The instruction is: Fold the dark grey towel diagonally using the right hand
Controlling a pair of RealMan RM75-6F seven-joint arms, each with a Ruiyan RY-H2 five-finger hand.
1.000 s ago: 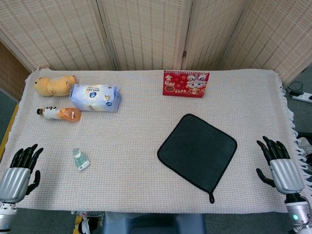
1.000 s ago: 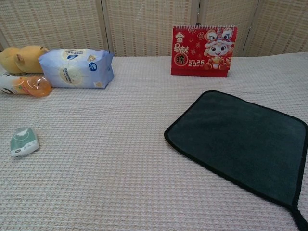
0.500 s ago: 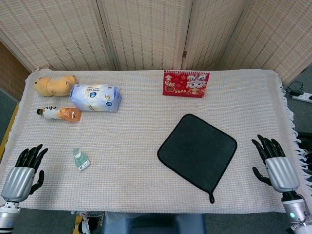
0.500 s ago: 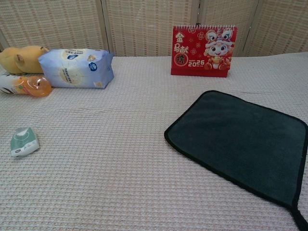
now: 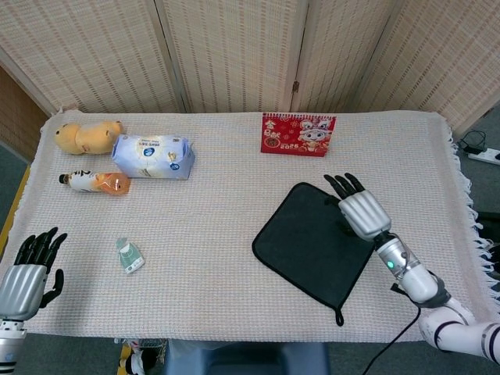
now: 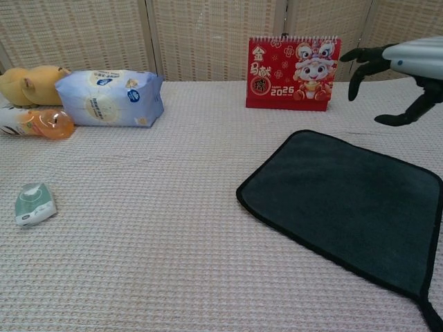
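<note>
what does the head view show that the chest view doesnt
Only the head view shows the left hand at the table's near left edge and the right forearm. Only the chest view shows the right hand raised clear above the towel, fingers apart, and the calendar's 2026 print. Both share the towel lying flat, calendar, wipes pack, bottle and plush toy.

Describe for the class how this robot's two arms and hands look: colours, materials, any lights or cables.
Each robot hand, left and right, has a ribbed silver metallic back and black fingers. The right forearm is silver-white with dark joint bands, a green indicator light near the wrist and a black cable trailing beneath.
</note>
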